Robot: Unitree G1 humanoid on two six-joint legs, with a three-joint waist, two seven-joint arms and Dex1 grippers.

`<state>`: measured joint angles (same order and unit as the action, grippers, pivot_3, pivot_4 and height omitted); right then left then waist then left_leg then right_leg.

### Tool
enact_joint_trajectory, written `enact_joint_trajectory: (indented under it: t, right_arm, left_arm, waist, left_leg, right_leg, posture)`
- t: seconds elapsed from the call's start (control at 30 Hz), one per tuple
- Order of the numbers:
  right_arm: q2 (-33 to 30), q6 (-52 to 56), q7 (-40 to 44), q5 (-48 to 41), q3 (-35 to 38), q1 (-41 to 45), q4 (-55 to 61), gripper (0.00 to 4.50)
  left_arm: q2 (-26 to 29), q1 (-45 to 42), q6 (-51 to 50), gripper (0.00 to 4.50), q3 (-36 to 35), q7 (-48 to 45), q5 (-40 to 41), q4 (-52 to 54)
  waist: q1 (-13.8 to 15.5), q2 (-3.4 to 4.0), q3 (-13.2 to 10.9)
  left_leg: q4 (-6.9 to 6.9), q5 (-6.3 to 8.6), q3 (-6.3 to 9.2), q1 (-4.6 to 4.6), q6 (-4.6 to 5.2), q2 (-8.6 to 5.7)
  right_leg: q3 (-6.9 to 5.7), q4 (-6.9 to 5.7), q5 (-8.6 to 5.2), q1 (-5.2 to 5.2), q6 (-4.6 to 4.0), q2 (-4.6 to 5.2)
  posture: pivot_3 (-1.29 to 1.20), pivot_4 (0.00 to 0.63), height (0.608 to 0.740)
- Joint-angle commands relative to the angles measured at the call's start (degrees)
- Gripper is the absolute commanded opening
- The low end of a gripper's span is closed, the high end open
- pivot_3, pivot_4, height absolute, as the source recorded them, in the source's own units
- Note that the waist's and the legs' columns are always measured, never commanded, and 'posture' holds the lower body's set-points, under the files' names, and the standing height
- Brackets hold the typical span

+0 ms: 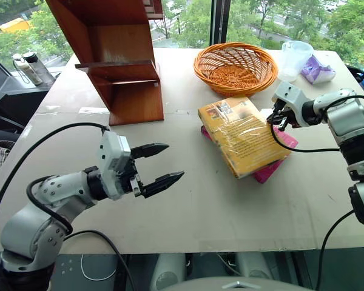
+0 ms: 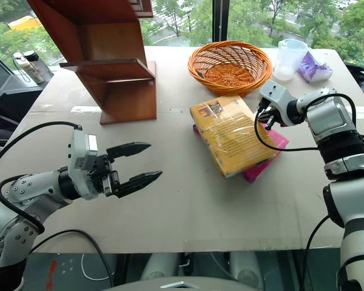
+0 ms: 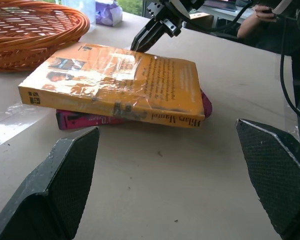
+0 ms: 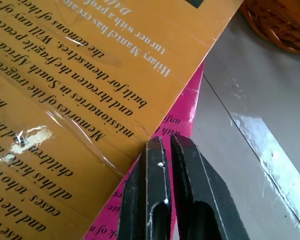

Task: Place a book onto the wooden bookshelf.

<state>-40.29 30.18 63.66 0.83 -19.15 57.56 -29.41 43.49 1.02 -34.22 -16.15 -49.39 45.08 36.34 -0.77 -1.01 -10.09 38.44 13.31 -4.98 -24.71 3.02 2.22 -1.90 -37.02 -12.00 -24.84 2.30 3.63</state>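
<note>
Your worktop (image 1: 188, 206) carries the book (image 1: 242, 136), stacked on a pink book (image 1: 273, 167) near the basket (image 1: 235, 68). Bookshelf (image 1: 118, 60) stands far-left. Left end effector (image 1: 159, 163) gapes wide, empty; right end effector (image 1: 276, 120) closed, empty, at the book's edge.

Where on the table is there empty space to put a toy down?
The widest bare patch of the table runs along the near edge, between the open left gripper and the book. Another lies between the wooden bookshelf and the book. It's crowded around the basket, the cup and the shut right gripper.
</note>
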Motion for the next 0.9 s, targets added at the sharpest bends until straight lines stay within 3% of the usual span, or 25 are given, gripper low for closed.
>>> enact_joint_trajectory:
  t: [0.03,0.23,0.37,0.47,0.53,0.6,0.73,0.9]
  right_arm:
    - [0.05,1.31,0.69,-0.8,2.24,0.07,3.84,0.07]
    - [-0.53,2.54,0.18,-1.35,3.29,-1.89,7.48,0.07]
    - [-6.73,0.83,1.36,-4.8,9.64,-8.25,16.64,0.07]
    - [-13.75,3.77,5.42,-12.09,19.85,-19.2,29.85,0.83]
    - [-16.68,5.9,10.55,-20.83,34.25,-31.34,41.1,1.68]
    - [-16.32,7.08,13.35,-27.6,47.44,-41.49,49.34,2.61]
    - [-14.74,12.56,13.72,-36.64,62.4,-53.54,57.39,4.47]
    - [-11.75,14.17,10.2,-41.15,72.39,-63.31,62.67,4.47]
  left_arm:
    - [0.75,0.13,0.92,4.5,-1.34,0.06,0.83,2.05]
    - [1.72,0.65,0.14,4.5,-1.04,0.3,0.11,1.36]
    - [1.37,0.31,-1.79,4.5,0.78,2.11,0.7,0.39]
    - [1.2,-1.13,-5.22,4.5,1.96,3.31,2.42,-1.95]
    - [1.31,-3.65,-9.85,4.5,3.19,4.46,5.0,-4.45]
    - [2.22,-6.85,-15.1,4.5,4.53,5.26,6.97,-7.5]
    - [2.58,-13.35,-24.8,4.5,5.94,6.63,11.35,-13.93]
    - [-2.57,-22.99,-38.75,4.5,5.43,14.0,16.55,-26.92]
  waist:
    - [0.02,0.0,0.0]
    - [0.04,0.0,0.0]
    - [1.09,0.01,-0.01]
    - [1.87,0.01,0.0]
    - [2.64,0.01,0.0]
    - [2.88,0.02,0.0]
    - [1.76,0.02,0.02]
    - [1.4,-0.03,0.04]
  left_leg:
    - [0.0,0.0,0.0,0.0,0.0,0.0]
    - [0.0,0.04,0.02,0.0,0.07,0.0]
    - [0.0,0.02,0.04,-0.05,0.03,-0.03]
    - [0.0,0.0,-0.03,-0.06,0.0,-0.04]
    - [-0.03,0.05,0.17,-0.07,0.07,-0.03]
    - [-0.03,0.09,0.32,-0.05,0.13,-0.02]
    - [0.05,0.12,0.36,0.1,0.19,0.04]
    - [0.03,0.13,0.43,1.01,0.16,0.04]
  right_leg:
    - [0.0,0.0,0.0,0.0,0.0,0.0]
    - [-0.01,0.0,0.0,0.0,0.0,0.0]
    - [-0.05,0.04,-0.01,0.0,0.01,0.05]
    - [-0.03,0.12,-0.01,0.0,0.02,0.07]
    - [-0.21,0.18,-0.03,0.11,0.03,0.08]
    - [-0.31,0.19,-0.05,0.19,0.06,0.04]
    - [-0.31,0.11,-0.09,0.28,0.15,-0.04]
    - [-0.35,0.1,-0.29,1.13,0.01,0.03]
  posture:
    - [0.0,0.15,0.733]
    - [0.0,0.15,0.733]
    - [0.0,0.15,0.733]
    - [0.0,0.15,0.733]
    - [0.0,0.15,0.733]
    - [0.0,0.15,0.733]
    - [0.0,0.15,0.733]
    - [0.0,0.15,0.733]
